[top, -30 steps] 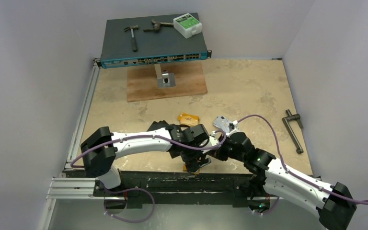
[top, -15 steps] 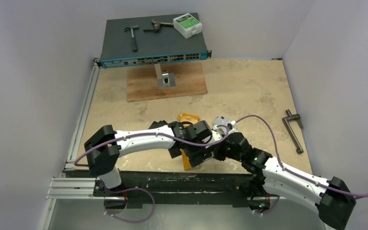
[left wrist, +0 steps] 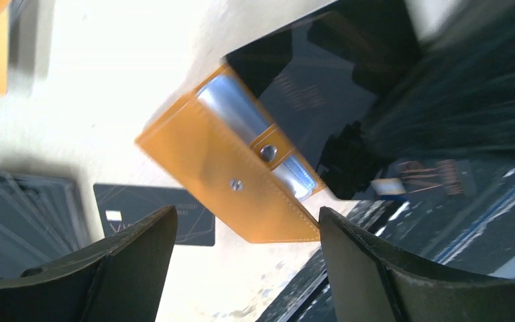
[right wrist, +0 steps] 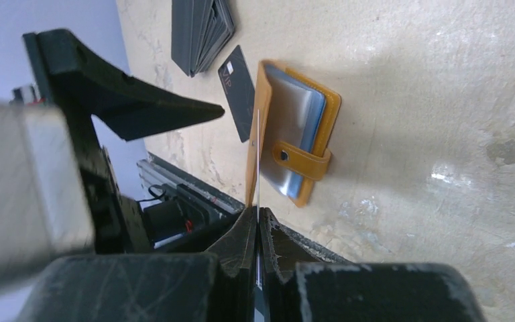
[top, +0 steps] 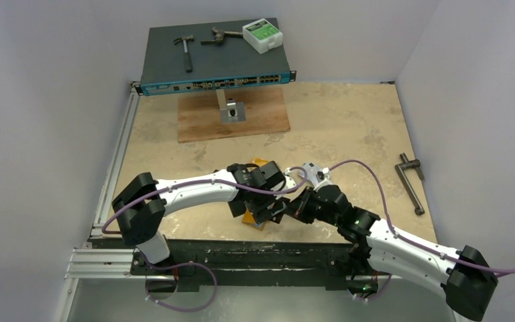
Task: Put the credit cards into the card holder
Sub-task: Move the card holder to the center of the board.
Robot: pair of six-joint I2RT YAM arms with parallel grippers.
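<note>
The orange card holder (top: 251,220) lies near the table's front edge, its silvery sleeves and snap tab showing in the left wrist view (left wrist: 235,181) and the right wrist view (right wrist: 295,134). My left gripper (left wrist: 248,268) is open and empty, its jaws straddling the holder from above. My right gripper (right wrist: 258,215) is shut on a thin credit card (right wrist: 258,161), seen edge-on, at the holder's raised cover. A single black card (left wrist: 154,215) and a pile of black cards (left wrist: 27,215) lie beside the holder. Orange-gold cards (top: 263,163) and silvery cards (top: 312,171) lie behind the grippers.
A network switch (top: 214,64) at the back carries a hammer (top: 186,48) and a white box (top: 262,35). A wooden board (top: 231,114) with a metal bracket lies before it. A metal handle (top: 410,182) lies at the right. A black rail (top: 255,251) runs along the front.
The left gripper has moved left and slightly away from the front rail. The card holder has shifted left with it. The right gripper still grips its card.
</note>
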